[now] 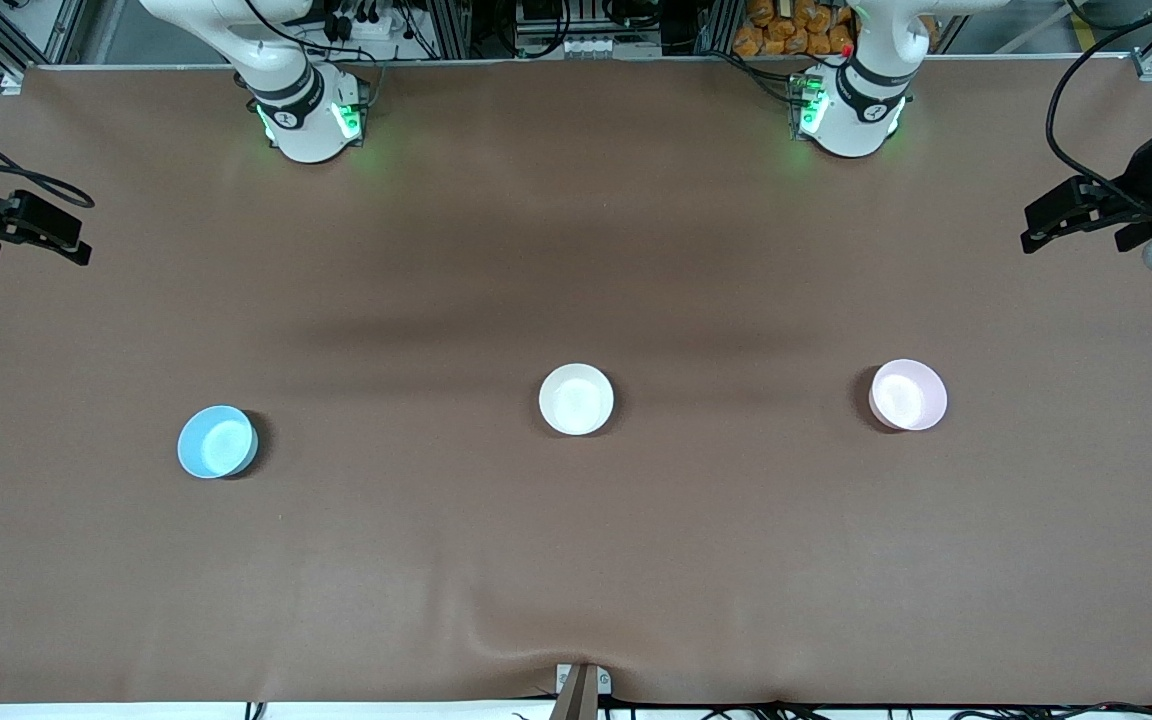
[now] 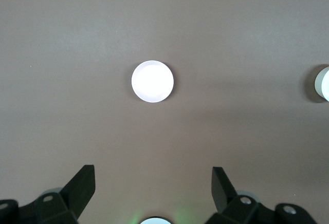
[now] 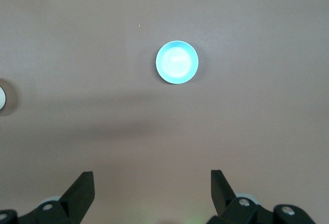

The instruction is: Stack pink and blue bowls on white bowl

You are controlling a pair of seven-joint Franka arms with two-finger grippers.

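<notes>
Small round glossy white bowl (image 1: 576, 399) mid brown surface (image 1: 576, 560) | pale pink glossy bowl (image 1: 907, 395) toward left arm's end | sky-blue glossy bowl (image 1: 218, 441) toward right arm's end, slightly nearer camera | left tool (image 2: 153, 185) spread wide, holding nothing, high above the surface | right tool (image 3: 152, 185) likewise spread wide, aloft.

No readable text, labels or numbers can be made out anywhere. Nothing is printed on the bowls either.
</notes>
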